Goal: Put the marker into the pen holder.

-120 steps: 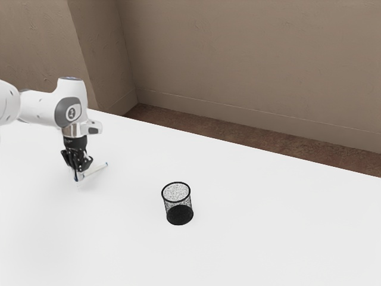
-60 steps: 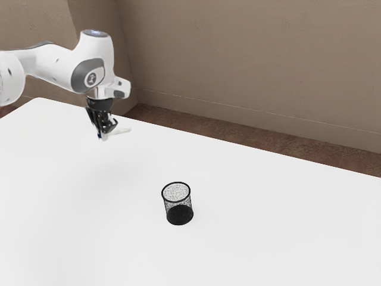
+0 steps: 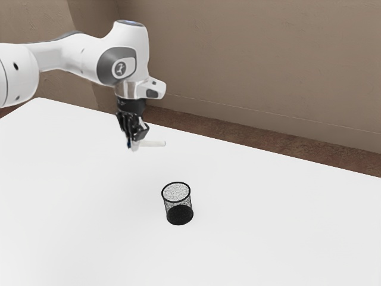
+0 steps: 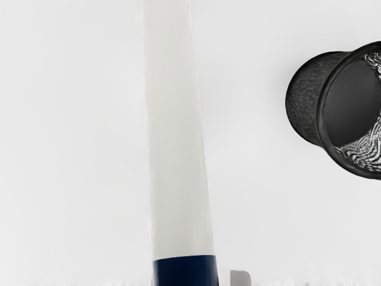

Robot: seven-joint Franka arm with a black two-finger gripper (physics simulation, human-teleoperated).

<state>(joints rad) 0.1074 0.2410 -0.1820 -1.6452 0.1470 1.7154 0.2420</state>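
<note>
Exterior view shows the gripper [image 3: 134, 142], with the marker [image 3: 154, 143] clenched sideways, now nearer to the mesh pen holder [image 3: 180, 216] below and ahead of it, so turning upright probably must follow.

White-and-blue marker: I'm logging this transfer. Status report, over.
End effector shut on long white-and-blue marker, sideways above white table. Marker outside round black mesh pen holder. Possible snag: holder's rim.

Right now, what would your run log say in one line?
gripper: shut on marker | marker: sideways above table | mesh pen holder: upright, marker not inside | next: probably move above it
</note>
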